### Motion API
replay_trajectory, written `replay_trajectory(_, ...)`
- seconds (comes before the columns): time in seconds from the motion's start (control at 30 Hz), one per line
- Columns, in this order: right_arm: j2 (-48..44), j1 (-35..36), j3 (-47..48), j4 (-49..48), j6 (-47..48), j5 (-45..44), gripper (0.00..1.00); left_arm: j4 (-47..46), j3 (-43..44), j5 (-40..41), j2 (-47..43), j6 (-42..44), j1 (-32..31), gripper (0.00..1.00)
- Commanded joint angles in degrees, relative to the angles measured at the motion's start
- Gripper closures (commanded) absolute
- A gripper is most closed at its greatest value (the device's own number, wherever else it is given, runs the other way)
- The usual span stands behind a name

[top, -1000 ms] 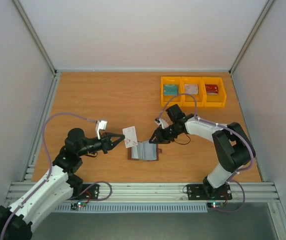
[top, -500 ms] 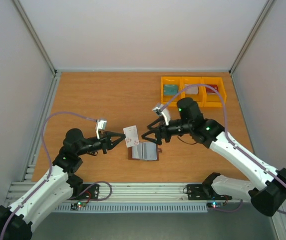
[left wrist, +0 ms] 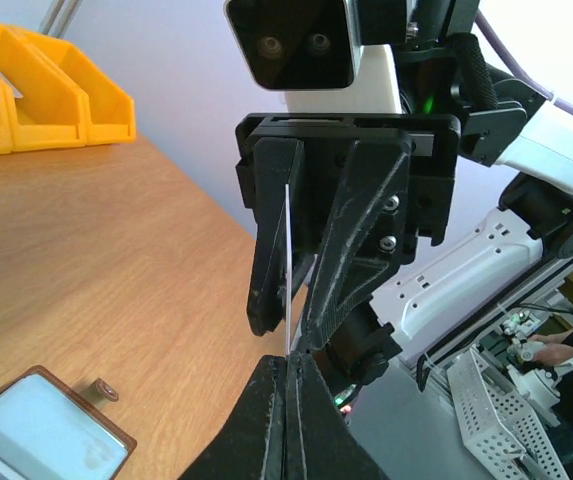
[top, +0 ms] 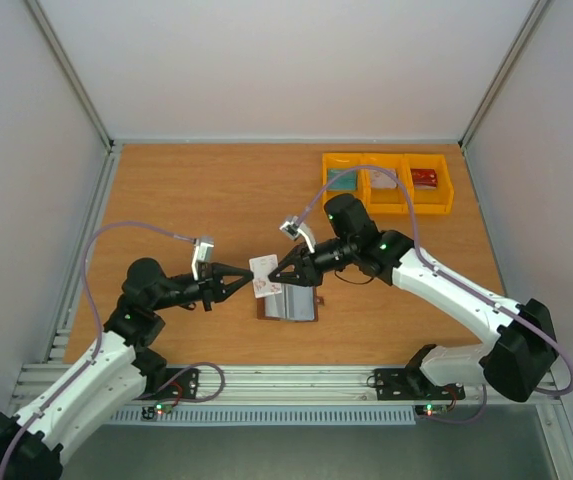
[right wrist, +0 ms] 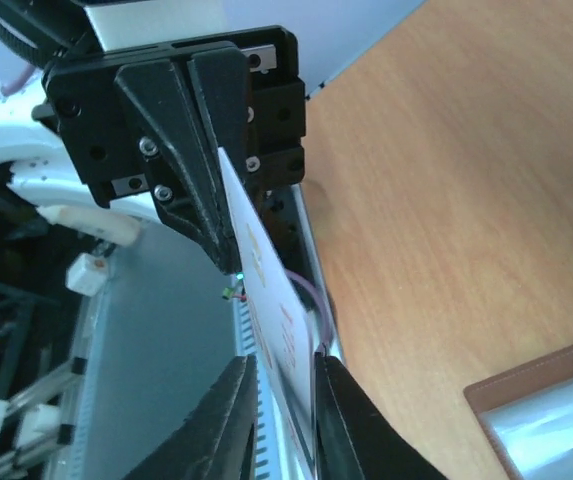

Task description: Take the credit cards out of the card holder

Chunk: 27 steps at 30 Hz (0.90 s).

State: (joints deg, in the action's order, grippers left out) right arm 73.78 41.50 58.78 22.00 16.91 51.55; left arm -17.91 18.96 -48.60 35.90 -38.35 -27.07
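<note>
I'm pinching the card (top: 263,273) in my clenched left claw (top: 246,284), aloft well above the open holder (top: 293,306) on the surface (top: 186,200), judging that my released right claw (top: 276,275), straddling it, should be closing squarely before the left lets go.

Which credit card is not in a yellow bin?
The white card with red print, held in the air by the left gripper; the others lie in bins.
</note>
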Motion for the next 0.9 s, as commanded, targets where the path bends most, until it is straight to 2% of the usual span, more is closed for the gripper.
replay_trajectory(0.0, 0.6, 0.7, 0.4, -3.7, -1.6, 4.1, 0.92, -4.9, 1.8, -1.1, 0.1, 0.5, -0.9, 1.00)
replay_trajectory(0.03, 0.2, 0.6, -0.1, -4.7, -2.0, 4.2, 0.98, -4.9, 1.8, -1.1, 0.1, 0.4, -1.0, 1.00)
replay_trajectory(0.17, -2.1, -0.5, -1.4, -5.9, -3.9, 2.1, 0.99, -2.5, 1.5, 2.3, -0.8, 0.2, -1.1, 1.00)
replay_trajectory(0.2, -2.5, -3.0, -2.0, -6.7, -5.9, 2.1, 0.99, 0.0, 1.5, 6.0, -1.5, 0.0, -1.1, 0.89)
replay_trajectory(0.27, -3.5, -9.0, -4.3, -10.6, -12.2, 2.0, 0.99, 6.1, 0.7, 14.1, -2.7, -1.7, -0.6, 0.18)
replay_trajectory(0.3, -4.1, -13.0, -5.7, -12.3, -15.9, 0.5, 0.99, 7.1, 0.0, 16.6, -3.2, -3.4, -0.1, 0.03)
replay_trajectory(0.43, -5.0, -29.9, -7.8, -9.1, -34.1, -15.9, 0.99, 12.6, -2.3, 25.6, -4.7, -4.8, 1.4, 0.00)
replay_trajectory(0.53, -3.3, -38.7, -9.9, -15.9, -45.8, -24.9, 0.99, 15.6, -2.4, 29.0, -6.0, -3.2, 2.0, 0.01)
replay_trajectory(0.63, 1.4, -39.7, -7.8, -18.9, -51.1, -39.6, 0.99, 16.4, -2.5, 31.1, -7.1, -1.3, 2.3, 0.01)
replay_trajectory(0.7, 6.3, -39.7, -5.1, -19.9, -55.4, -46.0, 0.99, 16.3, -2.7, 32.1, -7.7, -0.5, 2.4, 0.01)
replay_trajectory(0.87, 21.8, -39.9, 5.7, -19.0, -64.0, -49.1, 0.99, 16.3, -3.0, 33.2, -9.5, 0.9, 2.4, 0.01)
